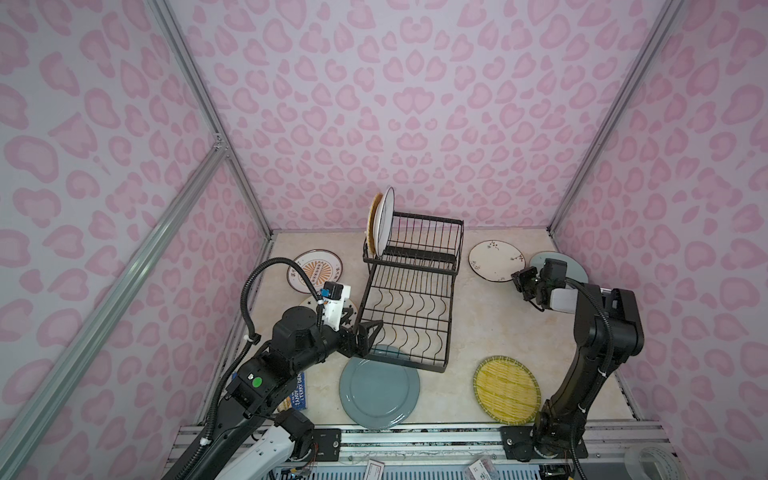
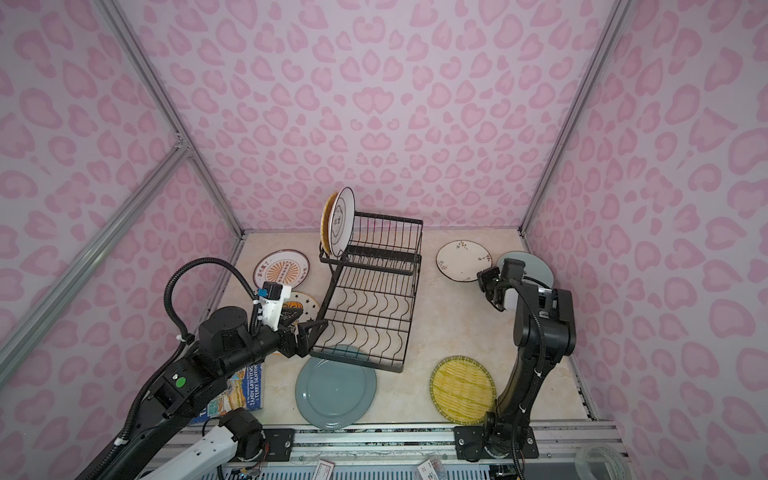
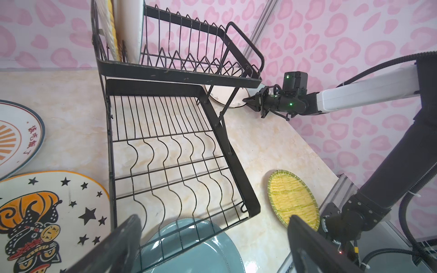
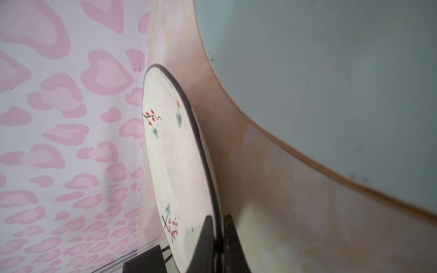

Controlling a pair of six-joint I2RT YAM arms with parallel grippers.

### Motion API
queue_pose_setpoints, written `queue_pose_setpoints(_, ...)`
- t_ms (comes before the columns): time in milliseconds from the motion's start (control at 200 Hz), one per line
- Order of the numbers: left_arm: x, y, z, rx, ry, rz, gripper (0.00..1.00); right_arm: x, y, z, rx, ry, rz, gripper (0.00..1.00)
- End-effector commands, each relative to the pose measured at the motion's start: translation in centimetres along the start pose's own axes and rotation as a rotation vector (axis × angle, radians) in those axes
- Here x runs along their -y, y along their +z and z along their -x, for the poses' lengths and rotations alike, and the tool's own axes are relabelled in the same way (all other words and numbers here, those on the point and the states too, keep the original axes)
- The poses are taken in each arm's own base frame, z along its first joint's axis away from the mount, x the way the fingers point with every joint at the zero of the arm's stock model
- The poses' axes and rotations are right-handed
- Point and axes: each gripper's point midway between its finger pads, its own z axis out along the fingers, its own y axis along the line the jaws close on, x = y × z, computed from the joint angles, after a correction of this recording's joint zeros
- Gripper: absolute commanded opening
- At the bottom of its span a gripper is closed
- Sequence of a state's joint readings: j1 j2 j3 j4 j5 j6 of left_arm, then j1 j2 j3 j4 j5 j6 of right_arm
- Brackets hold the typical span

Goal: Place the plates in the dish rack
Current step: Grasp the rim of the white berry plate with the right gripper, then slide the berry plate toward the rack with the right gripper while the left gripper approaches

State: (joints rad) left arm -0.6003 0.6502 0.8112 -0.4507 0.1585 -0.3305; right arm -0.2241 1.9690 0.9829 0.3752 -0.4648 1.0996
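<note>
The black wire dish rack (image 1: 409, 299) (image 2: 370, 299) (image 3: 170, 141) holds two upright plates (image 1: 382, 220) (image 2: 340, 220) at the left end of its raised tier. My right gripper (image 1: 517, 282) (image 2: 484, 282) (image 4: 218, 238) is shut on the dark rim of the white sprig plate (image 1: 496, 261) (image 4: 175, 165), beside the pale blue plate (image 1: 577, 266) (image 4: 331, 82). My left gripper (image 1: 365, 336) (image 3: 214, 245) hangs open at the rack's near left corner, above the teal-grey plate (image 1: 379, 386) (image 3: 196, 255), whose far edge lies under the rack.
A yellow woven plate (image 1: 507, 388) lies front right. The sunburst plate (image 1: 313, 270) and the star plate (image 3: 47, 212) lie left of the rack. A blue-covered book (image 2: 245, 386) sits under the left arm. A tape roll (image 1: 652, 461) is on the front rail.
</note>
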Motion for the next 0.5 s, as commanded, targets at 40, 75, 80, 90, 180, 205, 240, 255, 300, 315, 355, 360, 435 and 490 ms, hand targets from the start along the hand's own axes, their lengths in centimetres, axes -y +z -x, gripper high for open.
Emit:
queue_pose_setpoints(40, -0.8, 0.3, 0.0, 0.001, 0.005, 0.041, 0.99, -0.8, -0.9, -1.0, -0.02, -0.005, 0.014, 0.0)
queue_pose_setpoints(75, -0.8, 0.3, -0.1, -0.003, 0.008, 0.045, 0.99, -1.2, -1.3, -1.2, -0.018, -0.012, 0.024, 0.0)
queue_pose_setpoints(80, -0.8, 0.3, -0.1, -0.004, 0.009, 0.045, 0.99, -1.2, -1.4, -1.2, -0.018, -0.012, 0.024, 0.0)
queue_pose_setpoints(90, -0.8, 0.3, 0.0, -0.003, 0.009, 0.045, 0.99, -1.4, -1.5, -1.3, -0.017, -0.015, 0.028, 0.0)
queue_pose_setpoints(180, -1.0, 0.2, 0.0, 0.004, 0.01, 0.052, 0.99, -2.4, -2.8, -1.6, -0.007, -0.021, 0.064, 0.0)
queue_pose_setpoints(205, -1.0, 0.2, 0.0, 0.007, 0.009, 0.055, 0.99, -2.5, -3.2, -1.7, -0.006, -0.023, 0.07, 0.0)
queue_pose_setpoints(240, -1.1, 0.2, 0.1, 0.011, 0.009, 0.061, 0.99, -2.9, -3.8, -1.7, -0.002, -0.029, 0.083, 0.0)
queue_pose_setpoints(255, -1.2, 0.2, 0.0, 0.01, 0.008, 0.065, 0.99, -2.9, -4.1, -1.8, -0.002, -0.031, 0.087, 0.0)
queue_pose_setpoints(300, -1.3, 0.2, 0.1, 0.011, 0.008, 0.068, 0.99, -3.4, -5.0, -1.8, 0.006, -0.044, 0.104, 0.0)
queue_pose_setpoints(315, -1.3, 0.2, 0.1, 0.011, 0.008, 0.069, 0.99, -3.4, -5.3, -1.8, 0.008, -0.047, 0.106, 0.0)
queue_pose_setpoints(355, -1.3, 0.3, 0.0, 0.008, 0.007, 0.07, 0.99, -3.5, -6.2, -1.8, 0.014, -0.052, 0.115, 0.0)
queue_pose_setpoints(360, -1.3, 0.3, 0.0, 0.006, 0.006, 0.071, 0.99, -3.5, -6.3, -1.8, 0.014, -0.053, 0.116, 0.0)
queue_pose_setpoints(435, -1.3, 0.4, -0.1, 0.002, 0.006, 0.067, 0.99, -3.9, -8.0, -2.1, 0.018, -0.071, 0.143, 0.0)
queue_pose_setpoints(490, -1.3, 0.5, -0.1, -0.001, 0.006, 0.068, 0.99, -3.9, -9.2, -2.5, 0.021, -0.086, 0.151, 0.0)
